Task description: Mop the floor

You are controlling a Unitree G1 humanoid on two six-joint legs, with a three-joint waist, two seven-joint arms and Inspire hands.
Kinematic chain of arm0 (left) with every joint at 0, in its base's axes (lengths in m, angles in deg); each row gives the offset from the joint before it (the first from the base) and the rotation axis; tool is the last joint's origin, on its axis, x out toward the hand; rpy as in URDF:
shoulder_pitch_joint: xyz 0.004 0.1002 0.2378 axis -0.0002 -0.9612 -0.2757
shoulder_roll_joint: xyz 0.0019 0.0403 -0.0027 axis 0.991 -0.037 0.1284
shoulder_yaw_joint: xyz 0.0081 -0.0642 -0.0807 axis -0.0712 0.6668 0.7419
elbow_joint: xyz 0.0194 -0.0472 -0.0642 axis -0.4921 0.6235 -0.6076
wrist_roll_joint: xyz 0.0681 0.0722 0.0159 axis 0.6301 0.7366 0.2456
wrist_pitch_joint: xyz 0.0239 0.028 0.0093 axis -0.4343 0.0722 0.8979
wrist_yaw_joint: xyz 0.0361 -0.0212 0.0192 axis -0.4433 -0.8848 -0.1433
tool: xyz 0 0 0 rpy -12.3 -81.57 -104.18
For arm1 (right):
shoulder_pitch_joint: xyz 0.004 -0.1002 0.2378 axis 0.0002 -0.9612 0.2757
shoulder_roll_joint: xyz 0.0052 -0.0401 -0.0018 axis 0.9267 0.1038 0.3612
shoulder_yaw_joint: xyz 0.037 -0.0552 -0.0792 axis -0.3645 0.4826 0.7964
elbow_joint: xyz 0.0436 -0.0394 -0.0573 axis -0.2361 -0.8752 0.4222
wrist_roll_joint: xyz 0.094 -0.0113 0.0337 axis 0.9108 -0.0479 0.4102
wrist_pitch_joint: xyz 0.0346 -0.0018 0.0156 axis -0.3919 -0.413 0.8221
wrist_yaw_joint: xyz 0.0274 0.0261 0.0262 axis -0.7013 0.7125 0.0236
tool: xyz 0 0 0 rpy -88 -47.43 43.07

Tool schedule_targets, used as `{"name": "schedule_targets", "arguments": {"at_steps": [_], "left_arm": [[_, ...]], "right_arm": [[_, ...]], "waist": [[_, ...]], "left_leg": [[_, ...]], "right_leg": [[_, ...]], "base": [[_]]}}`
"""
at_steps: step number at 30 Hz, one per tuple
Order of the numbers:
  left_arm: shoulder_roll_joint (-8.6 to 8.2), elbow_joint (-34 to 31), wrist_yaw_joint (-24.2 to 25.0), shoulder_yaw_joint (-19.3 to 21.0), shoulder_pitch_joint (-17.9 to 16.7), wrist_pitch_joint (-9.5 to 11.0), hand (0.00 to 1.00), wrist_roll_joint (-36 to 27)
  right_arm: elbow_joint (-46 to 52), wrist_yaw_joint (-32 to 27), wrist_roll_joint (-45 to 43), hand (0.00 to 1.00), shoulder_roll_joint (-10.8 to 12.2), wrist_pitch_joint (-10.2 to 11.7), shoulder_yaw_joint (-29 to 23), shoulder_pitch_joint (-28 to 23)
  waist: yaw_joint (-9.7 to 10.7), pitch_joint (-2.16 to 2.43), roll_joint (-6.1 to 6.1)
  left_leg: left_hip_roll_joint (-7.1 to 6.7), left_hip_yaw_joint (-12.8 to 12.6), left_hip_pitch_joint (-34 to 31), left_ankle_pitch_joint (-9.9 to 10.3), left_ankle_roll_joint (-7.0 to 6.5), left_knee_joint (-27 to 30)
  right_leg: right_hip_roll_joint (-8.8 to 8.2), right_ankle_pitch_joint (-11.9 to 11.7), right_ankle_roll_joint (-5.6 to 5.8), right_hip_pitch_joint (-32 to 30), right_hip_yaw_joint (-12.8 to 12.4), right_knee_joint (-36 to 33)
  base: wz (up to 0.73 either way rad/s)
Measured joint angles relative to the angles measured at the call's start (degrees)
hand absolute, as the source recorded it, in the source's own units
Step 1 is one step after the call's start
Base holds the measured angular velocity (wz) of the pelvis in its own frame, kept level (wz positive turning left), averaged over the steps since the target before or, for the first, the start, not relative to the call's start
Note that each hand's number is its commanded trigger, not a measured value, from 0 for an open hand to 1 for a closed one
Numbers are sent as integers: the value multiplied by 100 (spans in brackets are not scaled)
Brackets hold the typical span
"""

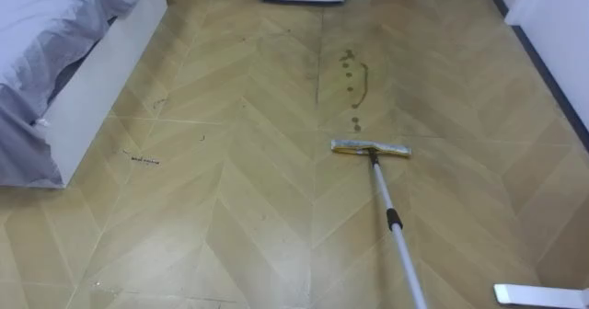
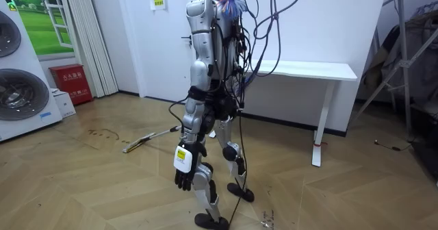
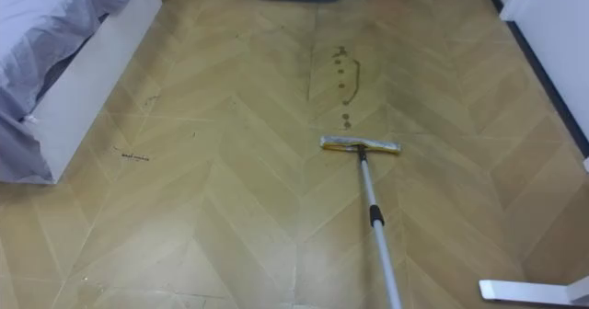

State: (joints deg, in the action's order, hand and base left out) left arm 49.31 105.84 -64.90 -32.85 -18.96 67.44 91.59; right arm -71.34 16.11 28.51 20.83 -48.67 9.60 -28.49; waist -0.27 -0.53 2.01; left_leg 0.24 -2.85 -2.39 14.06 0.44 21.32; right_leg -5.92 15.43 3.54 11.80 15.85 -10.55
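In the room view the robot stands upright just left of the frame's centre, its body turned toward the room view's left and both legs slightly bent. Its left arm hangs straight down along the near side of the torso, with the wrist below the hip. The left hand [image 2: 183,171] sits in the lower middle of the frame, its dark fingers pointing down, loose and holding nothing.

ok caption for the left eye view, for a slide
Flat mop head resting on the wood floor just short of dark spots
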Motion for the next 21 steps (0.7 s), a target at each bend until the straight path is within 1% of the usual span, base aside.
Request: {"name": "schedule_targets", "arguments": {"at_steps": [10,16,21], "left_arm": [[2,4,118,11,-60,2,0,-67],[15,14,236,231,-130,14,0,-64],[14,1,227,216,-87,15,0,-69]], "right_arm": [[-69,1,0,100,-2,6,-14,14],[-84,48,-6,100,-18,-4,-61,6],[-23,53,6,100,-22,-45,-56,32]], "waist": [[-2,9,9],[-3,7,-7],[-4,5,-21]], "left_leg": [[-1,2,12,0,0,9],[-2,34,20,0,0,5],[15,43,-102,2,-2,36]], "right_leg": [[1,0,0,8,-6,-3],[6,-1,-1,18,6,-19],[13,-4,-7,-84,11,-63]], "base": [[0],[0],[0]]}}
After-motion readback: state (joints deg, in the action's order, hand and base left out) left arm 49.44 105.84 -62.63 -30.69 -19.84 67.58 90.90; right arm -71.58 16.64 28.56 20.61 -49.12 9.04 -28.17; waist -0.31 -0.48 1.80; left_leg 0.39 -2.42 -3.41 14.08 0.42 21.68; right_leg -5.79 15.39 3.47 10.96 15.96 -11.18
